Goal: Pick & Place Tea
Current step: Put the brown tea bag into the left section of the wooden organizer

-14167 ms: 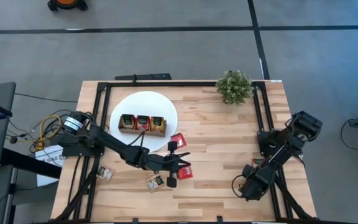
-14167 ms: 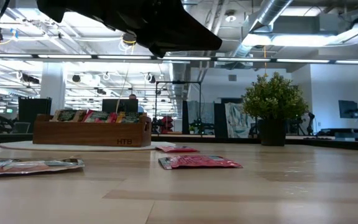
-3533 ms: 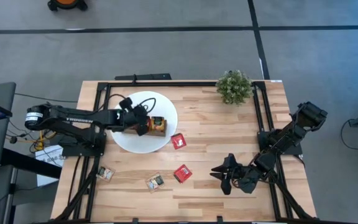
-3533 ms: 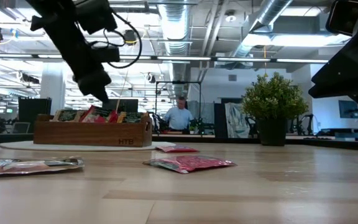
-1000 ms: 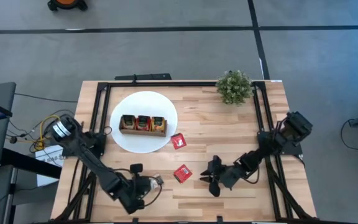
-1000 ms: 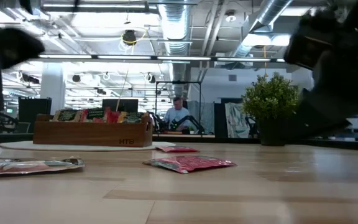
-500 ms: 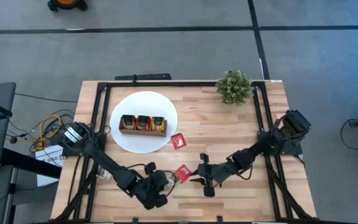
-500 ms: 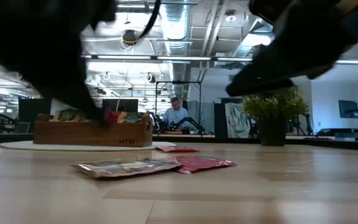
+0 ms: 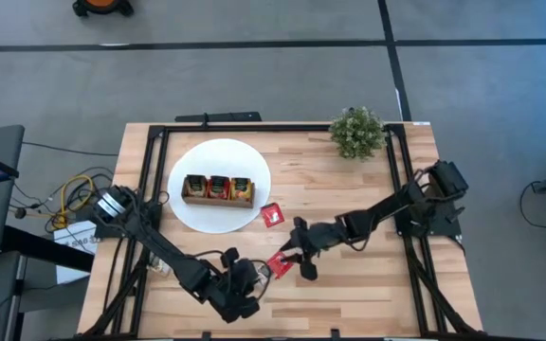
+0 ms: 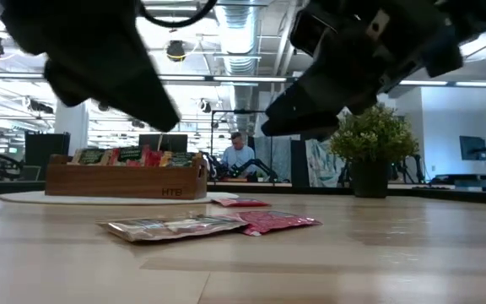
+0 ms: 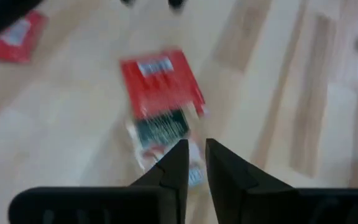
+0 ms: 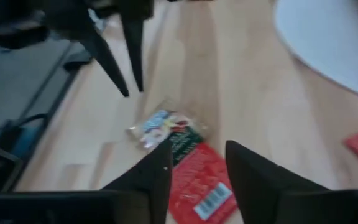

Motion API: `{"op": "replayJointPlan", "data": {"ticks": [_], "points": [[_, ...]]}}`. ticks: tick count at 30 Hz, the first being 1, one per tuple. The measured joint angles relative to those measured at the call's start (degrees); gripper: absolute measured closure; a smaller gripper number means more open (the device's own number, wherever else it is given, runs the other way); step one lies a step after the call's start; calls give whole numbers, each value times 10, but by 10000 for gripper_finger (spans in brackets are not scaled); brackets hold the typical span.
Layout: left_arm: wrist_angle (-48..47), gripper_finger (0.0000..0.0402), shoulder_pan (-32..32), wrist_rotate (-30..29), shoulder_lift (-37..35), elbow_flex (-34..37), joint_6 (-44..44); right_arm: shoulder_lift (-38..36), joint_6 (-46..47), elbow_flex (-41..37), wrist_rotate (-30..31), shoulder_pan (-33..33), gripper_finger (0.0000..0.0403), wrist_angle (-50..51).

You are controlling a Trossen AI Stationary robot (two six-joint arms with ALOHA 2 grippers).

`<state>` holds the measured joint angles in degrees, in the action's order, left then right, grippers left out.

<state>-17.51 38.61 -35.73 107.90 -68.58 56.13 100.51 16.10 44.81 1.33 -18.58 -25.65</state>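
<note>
Pincers (image 9: 300,248) above red sachet (image 9: 280,264)

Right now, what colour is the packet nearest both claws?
Red, with a barcode label; the right wrist view shows it best.

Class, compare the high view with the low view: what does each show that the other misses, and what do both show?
Only the high view shows both arms whole, the left gripper and right gripper near the red sachet, and the white disc's round shape. Only the low view shows a person in the room behind. Both show the wooden tray, potted plant and second red sachet.
</note>
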Motion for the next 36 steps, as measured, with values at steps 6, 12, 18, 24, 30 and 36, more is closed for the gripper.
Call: {"op": "replayJointPlan", "data": {"ticks": [6,12,18,24,30,36], "points": [[-1,350,0,60,35,0,45,35,-15,53,-104,17,199,48],[-4,364,-14,50,78,-1,47,122,-16,165,-241,12,180,163],[16,367,-22,13,93,-2,29,152,16,221,-264,12,183,281],[39,367,-27,10,94,0,-17,145,71,223,-212,16,194,304],[45,367,-27,-7,98,0,-56,149,113,222,-179,15,212,324],[56,367,-26,-58,120,0,-77,149,147,199,-178,16,235,272]]}}
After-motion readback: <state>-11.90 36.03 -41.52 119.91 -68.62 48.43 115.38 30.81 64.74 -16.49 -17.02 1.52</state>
